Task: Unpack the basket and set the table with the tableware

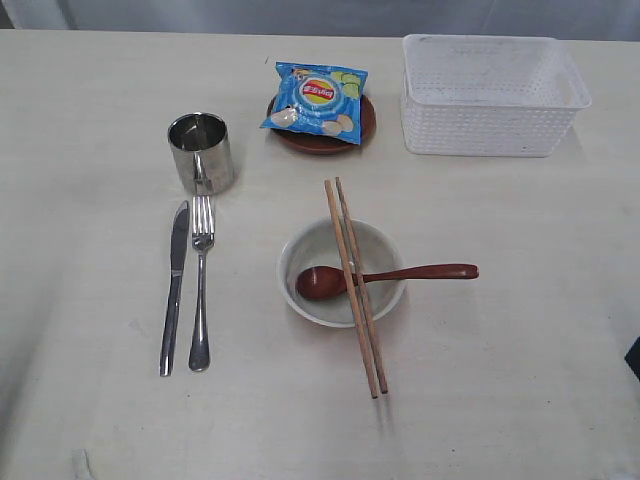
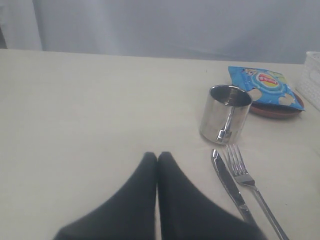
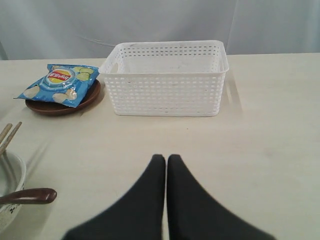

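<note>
Basket (image 1: 495, 125) is sitting upright at the far right of the table (image 1: 500, 420), open side up, white lattice walls and a solid rim. Right next to it, on its left in the exterior view, there's the brown plate (image 1: 312, 144) with a blue chips bag (image 1: 315, 97) lying flat on it and covering most of it; plate and basket are close but not touching. Further left is the steel cup (image 1: 202, 152), standing upright, handle facing the front. Just in front of the cup the fork (image 1: 202, 290) and knife (image 1: 174, 290) lie side by side, knife on the outside, fork tines pointing at the cup and almost reaching it. Middle of the table, nearer the front, is the white bowl (image 1: 315, 245). The wooden spoon (image 1: 410, 272) has its head down in the bowl and its handle poking out over the rim to the right. The chopsticks (image 1: 357, 300) lie together across the top of the bowl, running front to back at a slight slant and crossing the spoon. Left gripper (image 2: 157, 156) has its fingers pressed together with nothing between them, well above the table and well away from the knife. Right gripper (image 3: 166, 157) is the same, fingers squeezed together on nothing, pointed at the basket with a stretch of bare table between. Neither tip touches the table.
</note>
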`<state>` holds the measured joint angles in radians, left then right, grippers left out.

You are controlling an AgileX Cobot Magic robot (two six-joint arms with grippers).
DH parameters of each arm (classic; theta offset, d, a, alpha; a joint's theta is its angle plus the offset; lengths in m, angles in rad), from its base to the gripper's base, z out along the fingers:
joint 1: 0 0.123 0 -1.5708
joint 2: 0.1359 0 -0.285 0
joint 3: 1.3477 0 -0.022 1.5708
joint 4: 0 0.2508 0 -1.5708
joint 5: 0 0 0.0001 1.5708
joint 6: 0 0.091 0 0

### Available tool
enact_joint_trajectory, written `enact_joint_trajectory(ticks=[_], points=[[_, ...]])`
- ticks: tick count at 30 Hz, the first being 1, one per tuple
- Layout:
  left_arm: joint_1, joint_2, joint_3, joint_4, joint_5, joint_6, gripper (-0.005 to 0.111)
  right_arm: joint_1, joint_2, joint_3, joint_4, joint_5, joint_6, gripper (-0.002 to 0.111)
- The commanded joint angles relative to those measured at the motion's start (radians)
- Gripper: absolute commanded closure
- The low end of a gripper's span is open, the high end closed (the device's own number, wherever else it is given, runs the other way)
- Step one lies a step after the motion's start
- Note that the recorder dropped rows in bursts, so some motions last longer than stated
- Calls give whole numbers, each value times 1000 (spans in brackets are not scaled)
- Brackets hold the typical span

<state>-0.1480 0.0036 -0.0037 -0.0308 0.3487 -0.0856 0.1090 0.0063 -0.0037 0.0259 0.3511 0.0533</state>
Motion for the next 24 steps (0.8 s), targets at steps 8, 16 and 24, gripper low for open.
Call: enact_joint_trajectory(ticks=[8,16,24], points=[[-5,-4,4,1,-2,3,107,1,-6,4,-11,3,-9,106],[-5,-4,4,1,-2,3,107,1,-6,4,-11,3,3,106],[-5,-4,4,1,-2,3,107,1,-6,4,-11,3,3,106]])
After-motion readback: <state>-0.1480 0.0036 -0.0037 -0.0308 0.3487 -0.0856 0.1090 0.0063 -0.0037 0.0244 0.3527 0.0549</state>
